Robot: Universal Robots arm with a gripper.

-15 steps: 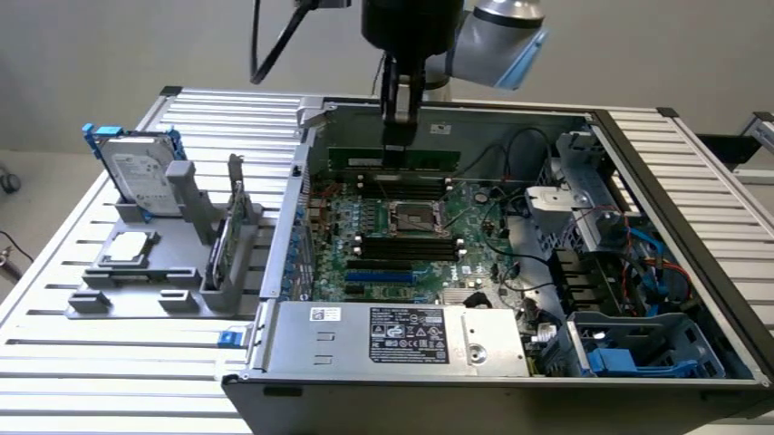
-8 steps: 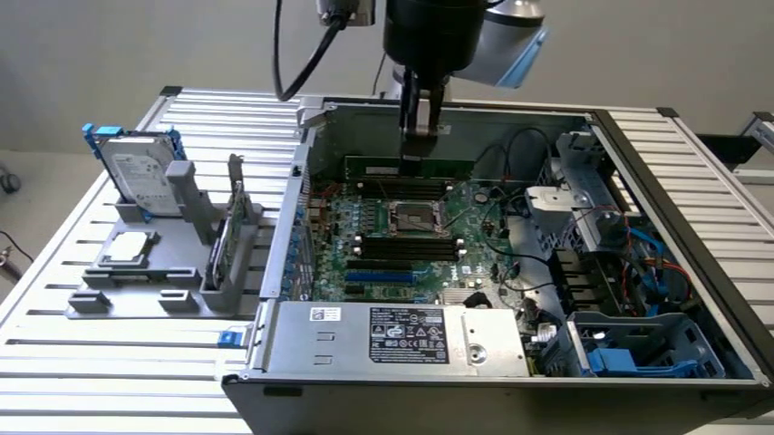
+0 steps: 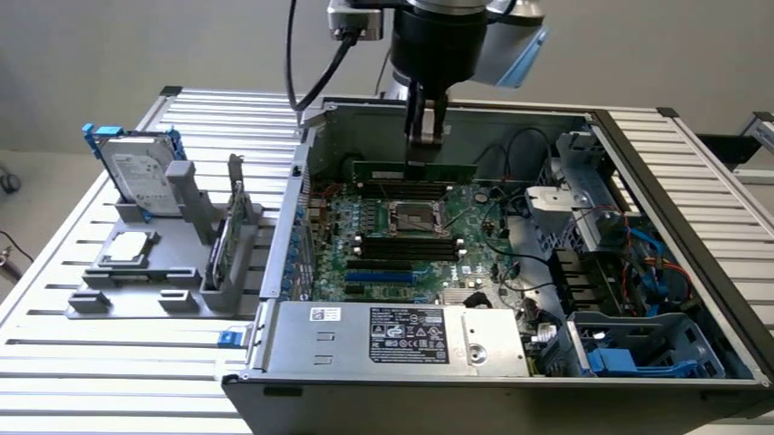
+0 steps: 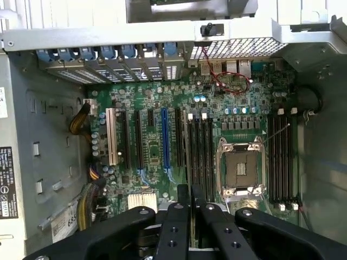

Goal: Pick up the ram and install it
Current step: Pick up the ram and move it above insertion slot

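Note:
My gripper [image 3: 422, 149] hangs inside the open computer case, shut on the ram [image 3: 411, 170]. The ram is a long thin green stick, held level by its top edge just above the motherboard [image 3: 400, 231]. It hovers over the far bank of black memory slots [image 3: 409, 192], beyond the CPU socket [image 3: 415, 217]. In the wrist view the gripper [image 4: 190, 197] has its two dark fingers [image 4: 182, 201] close together, with the ram seen edge-on between them. They line up with the bank of black slots [image 4: 200, 154] beside the socket [image 4: 240, 168].
The case walls [image 3: 303, 172] and the drive cage [image 3: 581, 181] flank the board, and cables [image 3: 527, 272] lie at the exterior view's right. A power supply [image 3: 400, 333] spans the near side. Outside the case, a grey fixture [image 3: 158, 272] holds a hard drive with blue rails [image 3: 136, 172] and a small square chip [image 3: 130, 246].

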